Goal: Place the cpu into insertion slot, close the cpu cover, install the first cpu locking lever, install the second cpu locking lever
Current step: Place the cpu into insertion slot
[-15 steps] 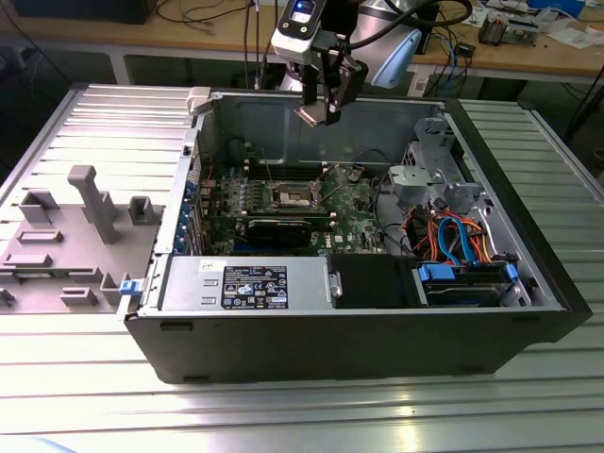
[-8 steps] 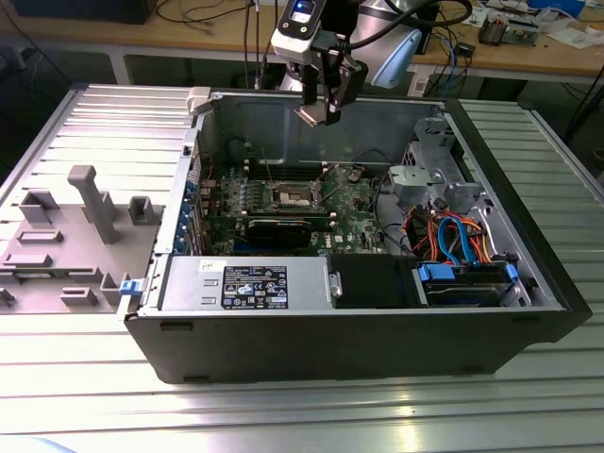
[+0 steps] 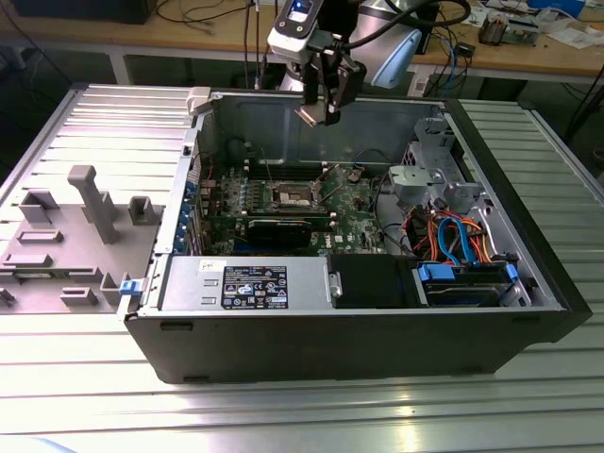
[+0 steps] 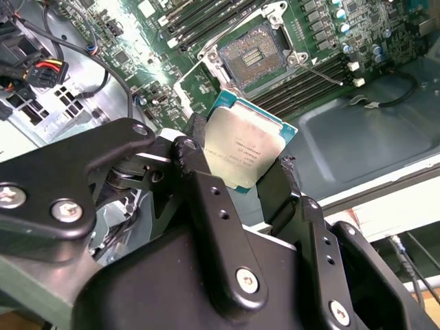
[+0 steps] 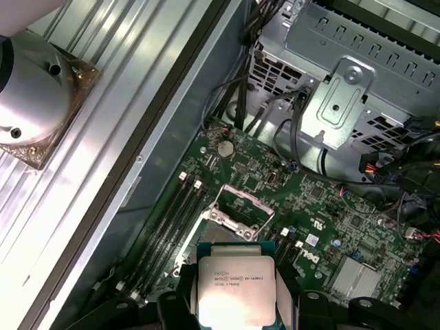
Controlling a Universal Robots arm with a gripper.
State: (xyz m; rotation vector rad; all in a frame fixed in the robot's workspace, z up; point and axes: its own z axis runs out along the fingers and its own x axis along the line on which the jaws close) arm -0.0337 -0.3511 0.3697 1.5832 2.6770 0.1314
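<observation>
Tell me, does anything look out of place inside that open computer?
Nothing looks broken or spilled. The socket on the green board lies open and empty, because the chip is clamped in the gripper over the case.

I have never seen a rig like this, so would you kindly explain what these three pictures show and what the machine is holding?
This is one robot arm with a two-fingered tool working over an open computer case that lies on a ribbed metal table. The exterior view is taken by a camera standing off the arm; both wrist views come from cameras riding on the arm, looking down past the tool. The tool is shut on the cpu, a small square chip with a silvery top, held in the air above the green motherboard. Its socket on the board is empty, so the chip is not yet placed. A grey plastic fixture lies on the table at the exterior view's left.
</observation>
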